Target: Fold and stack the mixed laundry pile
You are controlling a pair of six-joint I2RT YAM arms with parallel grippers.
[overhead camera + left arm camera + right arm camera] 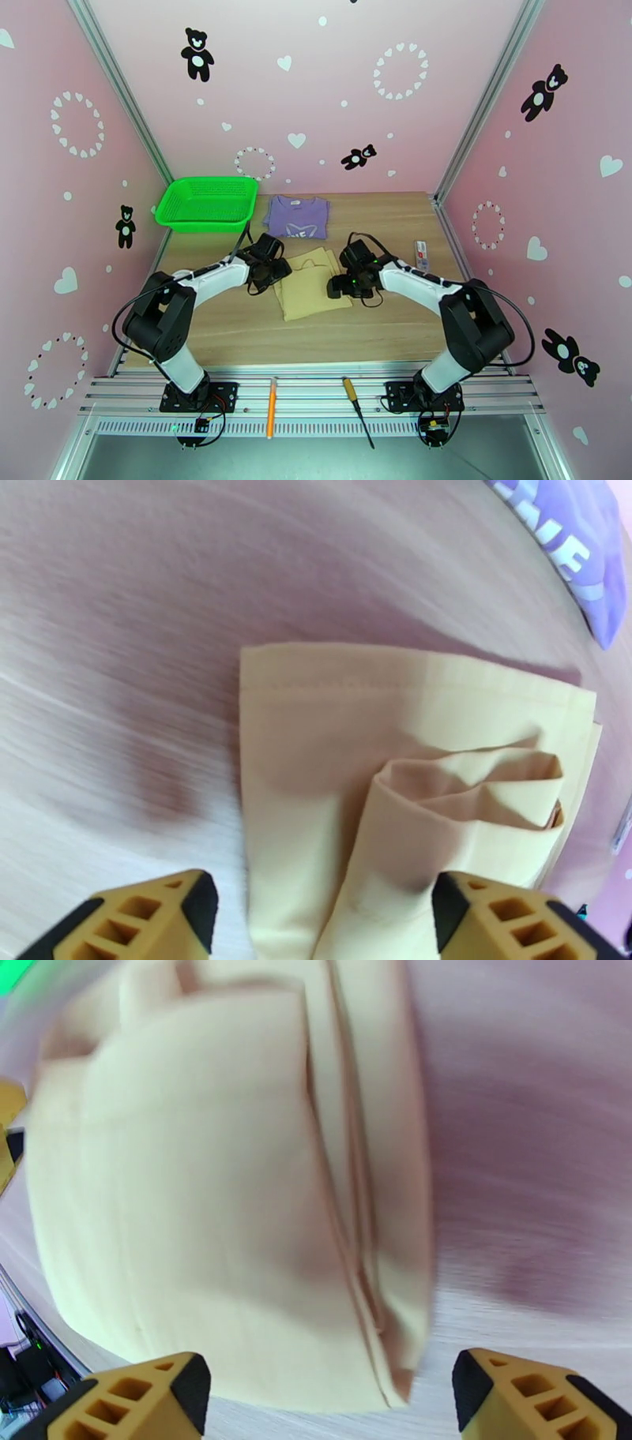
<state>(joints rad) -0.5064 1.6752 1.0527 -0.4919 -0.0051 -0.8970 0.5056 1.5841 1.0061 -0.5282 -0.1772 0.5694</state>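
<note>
While left claw (324, 926) and right claw (332, 1402) stand wide open, gripping nothing, the tan garment (310, 289) lies part-folded on the bench (237, 331) between them, flanked probably for its next fold. Lavender shirt (297, 217) flat beyond both claws, likely set clear for later stacking.

Green basket (205, 222) sits on the table's (387, 335) far-left corner.

Matt tan cloth garment (310, 286), wood-grain table (379, 331)
</note>
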